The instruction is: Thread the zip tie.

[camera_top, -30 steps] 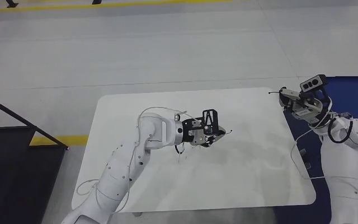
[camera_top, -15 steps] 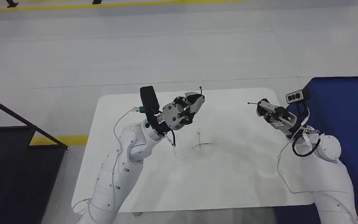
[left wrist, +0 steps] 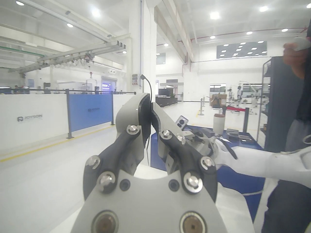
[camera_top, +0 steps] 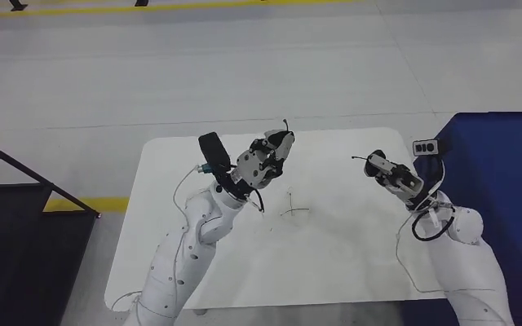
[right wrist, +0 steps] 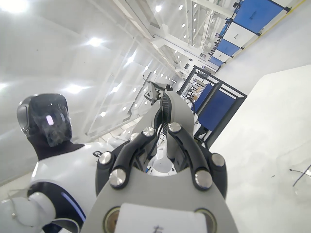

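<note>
My left gripper (camera_top: pixel 281 143) hangs above the far middle of the white table (camera_top: pixel 367 253), shut on a black zip tie (camera_top: pixel 286 126). In the left wrist view the zip tie (left wrist: pixel 148 86) stands up out of the closed gripper (left wrist: pixel 151 105), its small head on top and its strap hanging down between the fingers. My right gripper (camera_top: pixel 373 160) is over the table's right part, shut on a second thin black zip tie (camera_top: pixel 359 158) that points toward the left gripper. A clear gap separates the two grippers. In the right wrist view the right gripper (right wrist: pixel 163 98) has its jaws pressed together.
Two spare black zip ties (camera_top: pixel 292 210) lie crossed near the table's middle, below and between the arms; these spare ties (right wrist: pixel 299 174) also lie at the edge of the right wrist view. A dark blue surface (camera_top: pixel 489 155) borders the table's right side.
The left arm rose from the table's middle and swung its gripper up toward the far side with a zip tie. The right arm came in from the right edge toward the left gripper.
</note>
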`<control>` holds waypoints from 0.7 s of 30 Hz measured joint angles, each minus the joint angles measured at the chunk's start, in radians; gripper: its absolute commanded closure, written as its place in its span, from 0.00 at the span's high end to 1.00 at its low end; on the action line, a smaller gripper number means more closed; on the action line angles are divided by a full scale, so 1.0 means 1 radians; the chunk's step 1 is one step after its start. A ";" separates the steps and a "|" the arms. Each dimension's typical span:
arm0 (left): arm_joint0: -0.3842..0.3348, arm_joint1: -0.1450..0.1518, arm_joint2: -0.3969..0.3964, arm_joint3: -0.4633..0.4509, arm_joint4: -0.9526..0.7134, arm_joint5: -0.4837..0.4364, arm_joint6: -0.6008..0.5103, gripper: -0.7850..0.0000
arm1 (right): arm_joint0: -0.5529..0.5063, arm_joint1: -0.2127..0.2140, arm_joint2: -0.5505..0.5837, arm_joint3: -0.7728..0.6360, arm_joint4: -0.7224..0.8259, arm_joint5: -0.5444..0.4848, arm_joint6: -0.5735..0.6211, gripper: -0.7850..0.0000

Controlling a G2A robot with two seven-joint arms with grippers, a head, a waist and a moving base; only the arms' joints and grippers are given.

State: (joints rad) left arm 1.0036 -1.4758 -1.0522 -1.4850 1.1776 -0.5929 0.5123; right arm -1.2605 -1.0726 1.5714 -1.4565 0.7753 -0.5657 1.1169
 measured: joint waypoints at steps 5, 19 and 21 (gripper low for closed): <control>-0.034 -0.028 0.093 0.080 -0.011 0.092 0.092 0.00 | -0.042 -0.007 -0.022 -0.039 -0.062 -0.110 -0.037 0.00; -0.006 -0.067 0.148 0.041 -0.157 0.264 0.195 0.00 | -0.056 -0.021 -0.053 -0.069 -0.218 -0.246 -0.193 0.00; -0.013 -0.080 0.175 0.066 -0.185 0.288 0.221 0.00 | -0.057 -0.025 -0.067 -0.066 -0.265 -0.277 -0.227 0.00</control>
State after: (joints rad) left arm 0.9904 -1.5560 -0.8769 -1.4189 0.9929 -0.3052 0.7331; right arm -1.3172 -1.0975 1.5046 -1.5223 0.5107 -0.8429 0.8899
